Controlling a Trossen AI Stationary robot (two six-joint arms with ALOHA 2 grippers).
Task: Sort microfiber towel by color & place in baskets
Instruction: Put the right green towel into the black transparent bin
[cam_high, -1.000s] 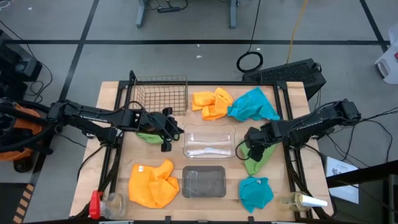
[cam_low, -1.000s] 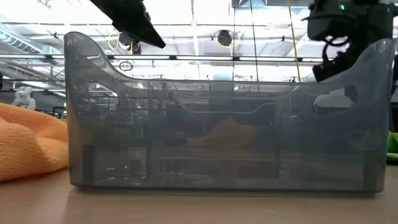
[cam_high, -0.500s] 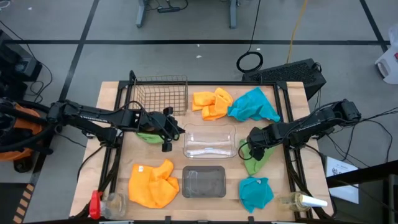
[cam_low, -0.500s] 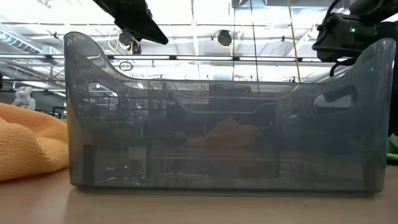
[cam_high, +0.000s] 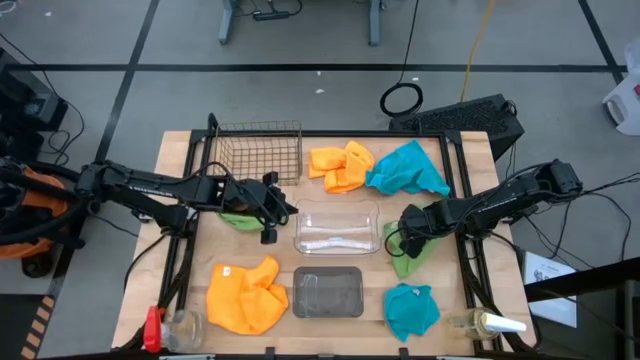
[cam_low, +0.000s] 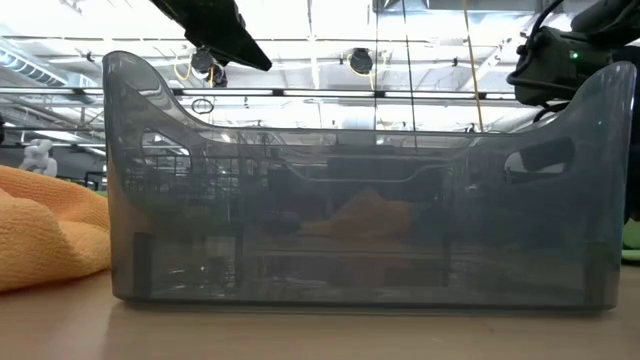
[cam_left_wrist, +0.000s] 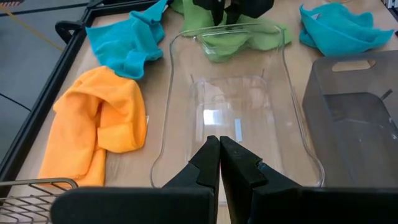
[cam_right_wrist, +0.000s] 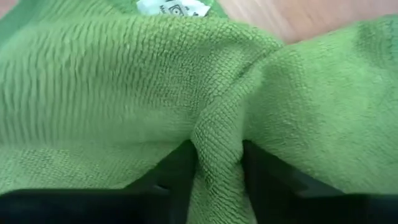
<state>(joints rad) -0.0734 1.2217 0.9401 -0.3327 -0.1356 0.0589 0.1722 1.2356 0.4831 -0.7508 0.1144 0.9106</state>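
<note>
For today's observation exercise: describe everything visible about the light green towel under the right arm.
The light green microfiber towel lies crumpled on the wooden table, right of the clear plastic tray. Its weave looks ribbed and soft, with a white label at one edge. The right end effector has a raised fold of it between its open fingers.

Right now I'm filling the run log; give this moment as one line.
right gripper: fingers open around fold of green towel beside clear tray | left gripper: shut, over the tray's other end | trays hold no towels
</note>
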